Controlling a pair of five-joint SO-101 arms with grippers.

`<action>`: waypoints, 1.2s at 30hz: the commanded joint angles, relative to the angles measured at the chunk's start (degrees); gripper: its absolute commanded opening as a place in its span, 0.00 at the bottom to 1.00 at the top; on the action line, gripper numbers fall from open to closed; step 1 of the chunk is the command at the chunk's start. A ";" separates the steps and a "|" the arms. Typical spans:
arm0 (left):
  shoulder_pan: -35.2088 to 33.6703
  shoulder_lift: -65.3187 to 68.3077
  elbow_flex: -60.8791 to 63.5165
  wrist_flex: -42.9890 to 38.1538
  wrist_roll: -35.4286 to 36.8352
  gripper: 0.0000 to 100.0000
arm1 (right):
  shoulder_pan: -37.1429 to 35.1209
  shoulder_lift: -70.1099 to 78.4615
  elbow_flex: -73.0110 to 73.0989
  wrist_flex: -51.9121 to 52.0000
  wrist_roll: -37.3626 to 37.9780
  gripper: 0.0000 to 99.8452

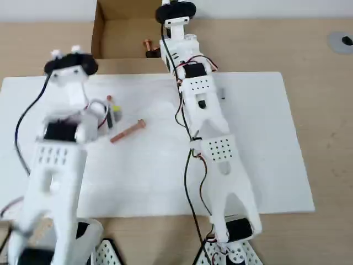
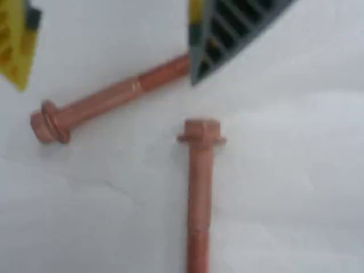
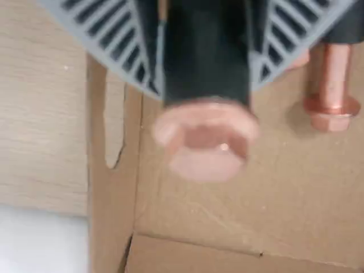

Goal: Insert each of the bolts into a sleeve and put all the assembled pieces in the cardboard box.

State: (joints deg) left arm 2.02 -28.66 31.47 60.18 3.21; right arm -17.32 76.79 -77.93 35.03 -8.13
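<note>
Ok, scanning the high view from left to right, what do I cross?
Left arm → loose bolt on the white mat → copper bolt inside the cardboard box → right arm → grey disc at the far right edge.

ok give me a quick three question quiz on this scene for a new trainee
1. True or false: the right gripper holds a sleeved bolt over the cardboard box.
2. How many bare bolts lie on the white mat in the left wrist view? A one, B two, C three.
3. Fill in: the left gripper has its jaws ___ (open or shut).
Key: 1 true; 2 B; 3 open.
</note>
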 commanded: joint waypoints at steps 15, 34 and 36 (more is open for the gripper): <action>-0.97 45.49 -45.01 19.78 7.38 0.20 | 1.01 -1.54 -5.67 8.18 0.18 0.21; 0.26 68.79 -70.86 40.09 -21.45 0.20 | 8.31 -21.67 -17.36 43.78 -2.37 0.21; 1.49 68.70 -71.30 40.09 -25.23 0.20 | 9.10 -23.34 -17.36 45.45 -2.29 0.21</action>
State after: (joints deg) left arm 1.23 40.97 -36.84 99.38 -16.48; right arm -10.20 60.79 -92.35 78.20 -10.15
